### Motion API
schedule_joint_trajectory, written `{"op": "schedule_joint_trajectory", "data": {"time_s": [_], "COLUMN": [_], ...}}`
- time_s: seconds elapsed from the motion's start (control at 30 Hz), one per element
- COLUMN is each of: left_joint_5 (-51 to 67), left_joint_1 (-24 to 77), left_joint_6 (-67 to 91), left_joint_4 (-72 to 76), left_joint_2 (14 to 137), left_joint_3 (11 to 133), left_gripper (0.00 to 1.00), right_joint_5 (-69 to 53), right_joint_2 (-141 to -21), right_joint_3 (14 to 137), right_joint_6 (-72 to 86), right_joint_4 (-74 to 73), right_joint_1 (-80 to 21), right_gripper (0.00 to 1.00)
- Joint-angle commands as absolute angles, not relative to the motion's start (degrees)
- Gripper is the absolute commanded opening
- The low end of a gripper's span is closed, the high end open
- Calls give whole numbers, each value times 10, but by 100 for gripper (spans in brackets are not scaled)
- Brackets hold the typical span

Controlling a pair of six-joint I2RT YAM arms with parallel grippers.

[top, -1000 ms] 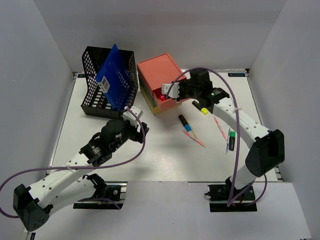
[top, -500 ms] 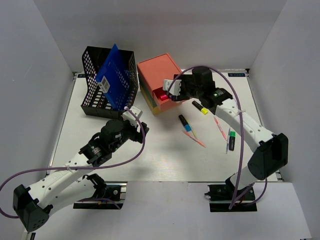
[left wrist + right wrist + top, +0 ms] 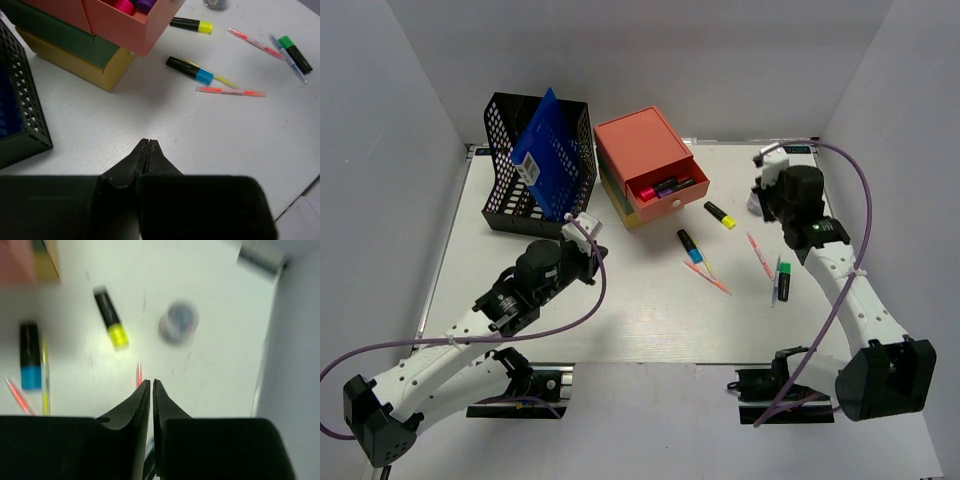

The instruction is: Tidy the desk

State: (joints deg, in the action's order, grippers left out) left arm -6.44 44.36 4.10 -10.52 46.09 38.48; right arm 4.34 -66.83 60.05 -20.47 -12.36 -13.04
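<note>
The white desk carries a coral-topped drawer box whose top drawer stands pulled out with pink and purple markers inside. Loose on the desk lie a yellow-capped highlighter, a blue-banded highlighter, a pink pen, a red pen and a green highlighter. My left gripper hovers shut and empty over bare desk in front of the box. My right gripper is shut and empty at the back right, above the red pen's far end.
A black mesh basket holding a tilted blue folder stands at the back left. A small round grey object sits near the right wall, blurred. A thin blue pen lies beside the green highlighter. White walls close three sides.
My right arm pulled back from over the open drawer to the back right and its jaws closed. The left gripper's jaws closed where it hangs. The drawer's markers now show.
</note>
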Motion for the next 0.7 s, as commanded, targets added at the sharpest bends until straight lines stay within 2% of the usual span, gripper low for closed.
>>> {"op": "schedule_joint_trajectory", "data": {"time_s": [0.0, 0.03, 0.07, 0.1, 0.13, 0.2, 0.3, 0.33, 0.53, 0.67], "left_joint_5": [-17, -5, -1, 27, 66, 96, 153, 161, 35, -117], "left_joint_1": [446, 446, 446, 446, 446, 453, 458, 458, 533, 578], "left_joint_6": [66, 73, 89, 97, 106, 141, 183, 191, 259, 326], "left_joint_4": [-105, -101, -92, -84, -77, -74, -115, -126, -172, -206], "left_joint_2": [454, 462, 469, 480, 512, 561, 688, 719, 877, 972], "left_joint_3": [411, 411, 412, 413, 417, 447, 527, 546, 664, 747], "left_gripper": [11, 21, 32, 44, 62, 72, 77, 77, 80, 82], "right_joint_5": [10, -19, -30, -40, -67, -92, -152, -168, -218, -250], "right_joint_2": [-664, -665, -667, -671, -671, -664, -653, -650, -623, -611], "right_joint_3": [559, 555, 552, 552, 551, 541, 525, 520, 480, 457], "right_joint_6": [-116, -107, -101, -98, -90, -78, -59, -57, -47, -32], "right_joint_4": [-226, -240, -253, -277, -284, -287, -272, -266, -222, -191], "right_joint_1": [-84, -55, -47, -29, -13, 10, 32, 35, 73, 89], "right_gripper": [13, 22, 26, 37, 42, 59, 74, 75, 74, 72]}}
